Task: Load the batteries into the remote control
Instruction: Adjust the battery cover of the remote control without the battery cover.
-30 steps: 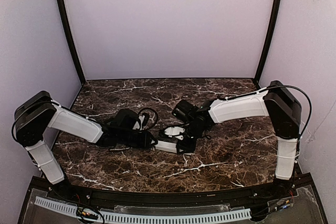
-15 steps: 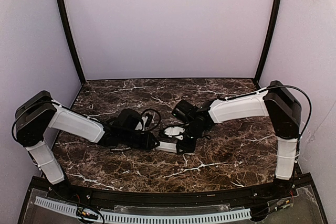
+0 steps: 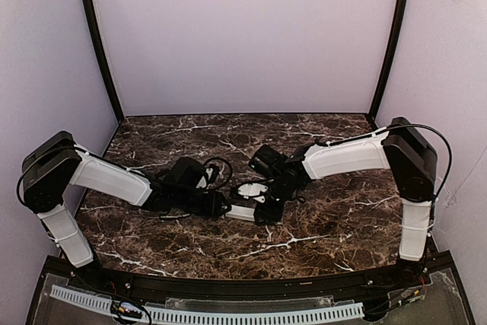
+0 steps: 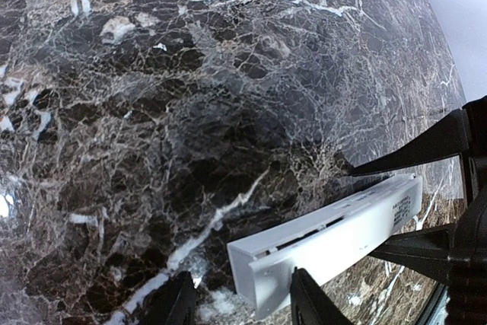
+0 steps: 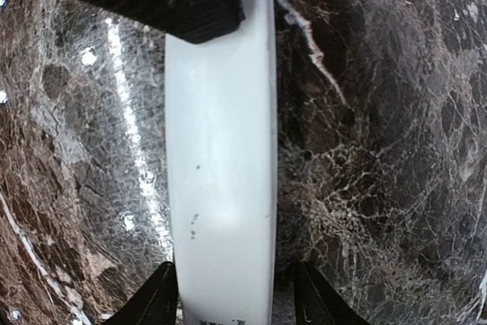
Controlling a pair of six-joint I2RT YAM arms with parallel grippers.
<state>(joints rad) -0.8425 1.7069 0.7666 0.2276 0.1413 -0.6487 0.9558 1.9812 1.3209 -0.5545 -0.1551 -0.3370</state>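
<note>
The white remote control (image 3: 242,212) is at the table's middle, between my two grippers. In the right wrist view it (image 5: 221,173) runs lengthwise between my fingers with its plain back facing the camera. My right gripper (image 5: 236,302) is open around its long edges. In the left wrist view the remote (image 4: 335,237) shows a seam along its side. My left gripper (image 4: 242,302) is open around its near end, with the right finger against it and the left finger apart. In the top view the left gripper (image 3: 225,205) and right gripper (image 3: 266,207) meet at the remote. The blue batteries are out of view.
The dark marble table (image 3: 319,226) is walled by pale panels at the back and sides. The black front rail (image 3: 243,287) runs along the near edge. The left arm's cable loops (image 3: 217,169) just behind its wrist.
The left gripper has edged a little to the right, onto the remote's end. The right gripper and the remote have stayed in place.
</note>
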